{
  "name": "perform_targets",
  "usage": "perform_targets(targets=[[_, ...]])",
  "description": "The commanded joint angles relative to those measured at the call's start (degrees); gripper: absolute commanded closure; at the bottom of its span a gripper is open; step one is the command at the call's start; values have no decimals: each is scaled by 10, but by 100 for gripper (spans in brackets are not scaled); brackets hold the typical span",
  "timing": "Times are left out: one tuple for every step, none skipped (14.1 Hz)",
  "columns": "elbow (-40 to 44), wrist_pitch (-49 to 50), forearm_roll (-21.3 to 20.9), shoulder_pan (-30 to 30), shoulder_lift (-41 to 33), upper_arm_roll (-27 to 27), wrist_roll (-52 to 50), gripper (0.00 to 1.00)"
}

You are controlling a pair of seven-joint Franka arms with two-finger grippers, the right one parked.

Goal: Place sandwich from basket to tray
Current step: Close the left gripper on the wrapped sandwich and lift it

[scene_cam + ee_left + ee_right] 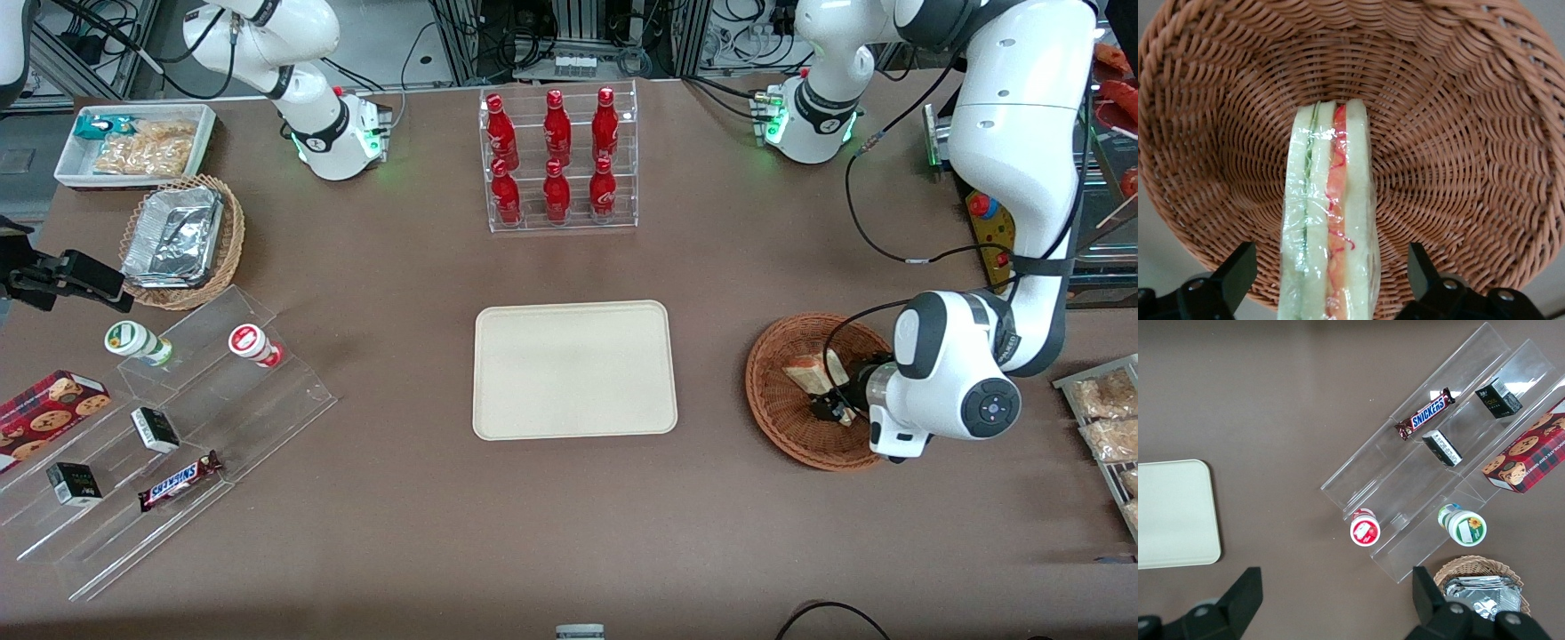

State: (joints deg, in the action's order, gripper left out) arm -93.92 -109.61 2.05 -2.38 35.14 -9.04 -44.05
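Observation:
The sandwich [809,373], a wrapped wedge of pale bread with green and red filling stripes [1328,220], stands on edge inside the reddish-brown woven basket [772,391] at the working arm's end of the table. My left gripper [831,404] is lowered into the basket and is open. Its two black fingers [1238,270] straddle the sandwich with a gap on each side, and neither one touches the wrap. The cream tray [573,369] lies bare at the table's middle, beside the basket toward the parked arm's end.
A clear rack of red bottles [558,160] stands farther from the front camera than the tray. A clear stepped shelf [178,418] with snacks, a foil-filled wicker basket [182,240] and a white bin [133,142] lie toward the parked arm's end. Wrapped packets sit in a rack at the working arm's end.

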Motion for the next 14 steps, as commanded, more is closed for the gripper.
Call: perform_targets(targets=[[-40,-36,9,1,-17,-1,-23,0],[-41,-38,9,1,-17,-1,-24,3],[-41,-39,9,1,-16,-2,-28,17],[-41,-39,9,2,-14,-3,-38,40],[-40,-39,9,2,-15,-3,-38,58],[-40,-39,9,2,-16,-4,-38,73],[-38,-39,9,2,-17,-5,-38,83],[-37,-39,8,2,-18,-5,-35,86],[-35,-39,7,3,-20,-6,-28,88],[-22,-35,7,11,-25,-6,-21,89],[-14,-35,5,22,-28,-6,-11,91],[0,-33,4,31,-34,-6,5,91],[19,-32,4,48,-36,-6,16,91],[44,-32,4,78,-34,-6,24,91]])
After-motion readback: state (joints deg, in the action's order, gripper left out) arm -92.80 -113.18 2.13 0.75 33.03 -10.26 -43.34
